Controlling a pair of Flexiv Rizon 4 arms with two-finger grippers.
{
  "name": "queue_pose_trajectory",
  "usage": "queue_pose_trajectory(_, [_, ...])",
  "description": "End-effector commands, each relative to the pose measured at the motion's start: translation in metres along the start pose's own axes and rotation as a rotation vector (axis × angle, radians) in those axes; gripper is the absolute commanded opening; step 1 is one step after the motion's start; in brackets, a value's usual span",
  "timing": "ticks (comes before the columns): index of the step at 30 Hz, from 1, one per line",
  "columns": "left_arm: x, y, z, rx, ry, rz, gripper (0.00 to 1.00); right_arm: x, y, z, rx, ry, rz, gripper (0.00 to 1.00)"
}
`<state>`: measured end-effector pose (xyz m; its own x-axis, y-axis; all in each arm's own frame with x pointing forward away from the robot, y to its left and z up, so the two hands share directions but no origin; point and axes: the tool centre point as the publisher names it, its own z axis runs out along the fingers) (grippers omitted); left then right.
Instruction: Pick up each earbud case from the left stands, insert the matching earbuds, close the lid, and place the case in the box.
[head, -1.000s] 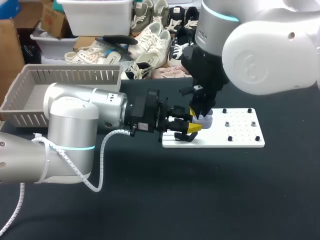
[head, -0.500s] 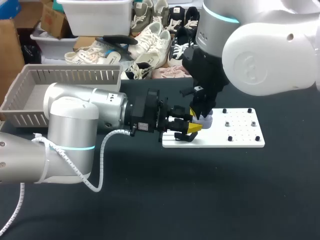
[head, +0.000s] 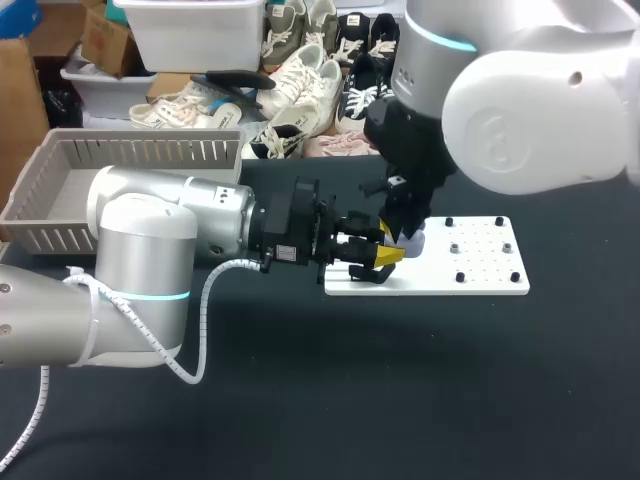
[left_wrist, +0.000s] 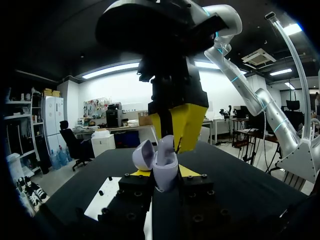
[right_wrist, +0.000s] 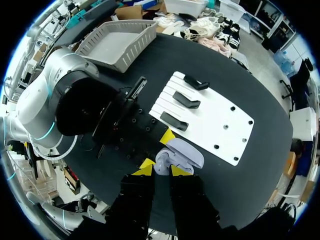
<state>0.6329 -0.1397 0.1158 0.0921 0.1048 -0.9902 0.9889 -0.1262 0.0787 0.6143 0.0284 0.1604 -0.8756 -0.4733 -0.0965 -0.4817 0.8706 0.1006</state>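
Observation:
An open lavender earbud case (left_wrist: 165, 172) stands upright between my left gripper's (left_wrist: 165, 176) fingers, which are shut on its body; its lid (left_wrist: 141, 153) is tipped back. In the head view this gripper (head: 383, 256) hovers over the near left corner of the white stand board (head: 440, 280). My right gripper (head: 402, 234) comes straight down onto the case (head: 414, 240). It (right_wrist: 161, 169) is shut on a lavender earbud (right_wrist: 162, 162), whose stem (left_wrist: 167, 144) pokes up out of the case's opening (right_wrist: 186, 153).
The white board carries three black stands (right_wrist: 186, 99) on one side and small black pegs (head: 481, 248) on the other. A grey slatted box (head: 130, 170) sits at the table's far left, behind my left arm (head: 180, 230).
My right arm's upper part has shifted very slightly. Both grippers and the case stay where they were.

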Motion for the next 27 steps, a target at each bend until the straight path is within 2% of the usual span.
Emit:
queue_pose_trajectory(1, [-0.0001,0.0010,0.0003,0.002,0.000,0.001,0.00,-0.0032,0.0011,0.0018,0.003,0.011,0.001,0.00])
queue_pose_trajectory(6, [-0.0001,0.0010,0.0003,0.002,0.000,0.001,0.00,-0.0044,0.0013,0.0024,0.005,0.023,-0.001,0.00])
queue_pose_trajectory(8, [-0.0001,0.0010,0.0003,0.002,0.000,0.001,0.00,-0.0046,0.0013,0.0025,0.006,0.026,-0.001,0.22])
queue_pose_trajectory(15, [-0.0001,0.0010,0.0003,0.002,0.000,0.001,0.00,-0.0052,0.0019,0.0002,0.011,0.025,-0.002,0.40])
queue_pose_trajectory(27, [-0.0001,0.0010,0.0003,0.002,0.000,0.001,0.00,-0.0022,0.0036,-0.0032,0.023,0.025,-0.001,0.45])
